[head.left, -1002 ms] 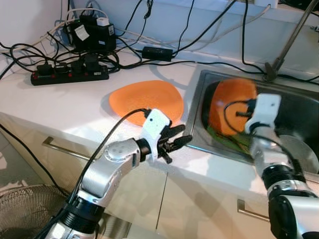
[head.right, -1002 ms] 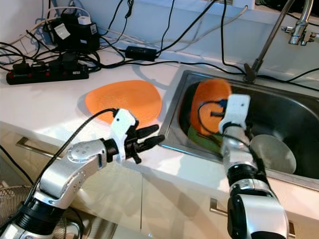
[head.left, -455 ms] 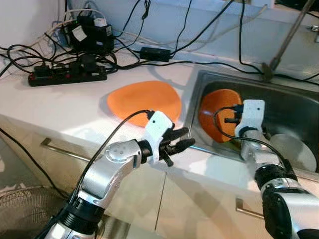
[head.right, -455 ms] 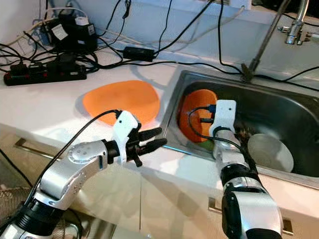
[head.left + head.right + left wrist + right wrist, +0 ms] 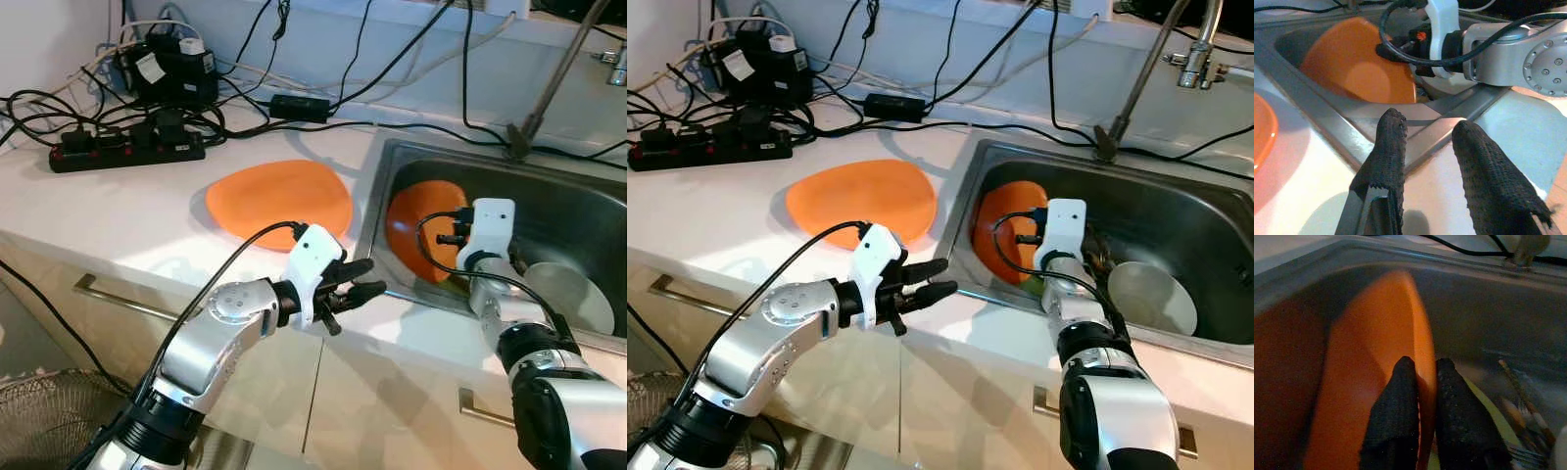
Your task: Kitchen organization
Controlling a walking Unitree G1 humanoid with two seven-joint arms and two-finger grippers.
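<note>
- Right claw (image 5: pixel 1419 382) is clamped on the rim of the orange plate in the sink (image 5: pixel 416 230); a second ago that plate was raised and blurred, now it sits lower, leaning on the sink's left wall.
- Reads as either regrip or set-down; plate not yet out of the sink (image 5: pixel 588 211).
- Second orange plate (image 5: pixel 279 199) lies flat on the bench (image 5: pixel 118 211), just left of the sink.
- Left claw (image 5: pixel 355 281) has drifted slightly toward the sink; fingers parted, empty, over the bench's front edge.
- Tight spots: sink's left rim, white dish (image 5: pixel 568 294) and cutlery right of the plate.
- Open room: bench left of the sink; cables and power strip (image 5: pixel 127 149) behind.
</note>
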